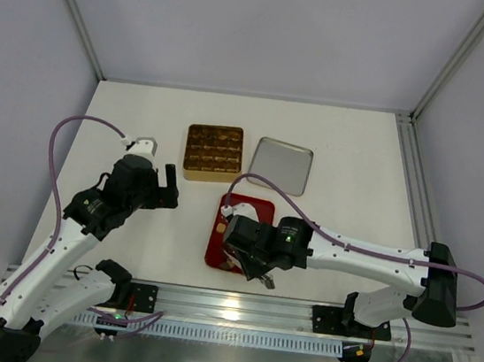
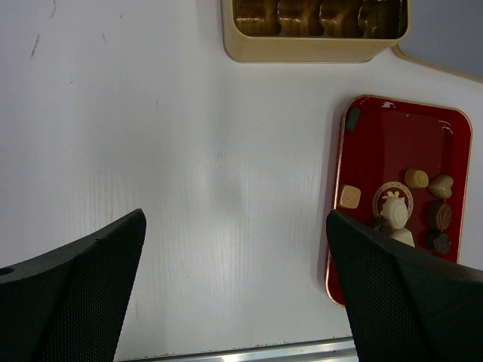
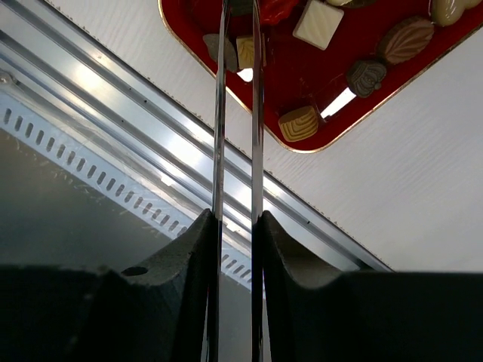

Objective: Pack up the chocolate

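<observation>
— From above, where is the chocolate (image 1: pixel 220 228)?

— Loose pieces lie in the red tray (image 1: pixel 257 214). It sits on the white table (image 1: pixel 352 160), just in front of the gold box (image 1: pixel 214 152). A silver lid (image 1: pixel 281 165) lies beside the box.

— And the arms?

— The left gripper (image 1: pixel 171 188) hangs over bare table, left of the tray. The right gripper (image 1: pixel 241 258) is over the tray's near end (the wrist hides its tips here).

— What about the left wrist view?

— Its two black fingers (image 2: pixel 90 279) stand wide apart with nothing between them. The tray lies off to the right, holding cream, tan and dark pieces bunched toward one end. The box's rim shows at the top.

— And the right wrist?

— Two thin metal blades (image 3: pixel 219 113) run close together with only a slim gap between them. Their tips pass out of the top of the picture, so I cannot tell whether they pinch a piece. Several pieces lie below them near the tray's corner, which is close to the metal rail (image 3: pixel 113 98).
</observation>
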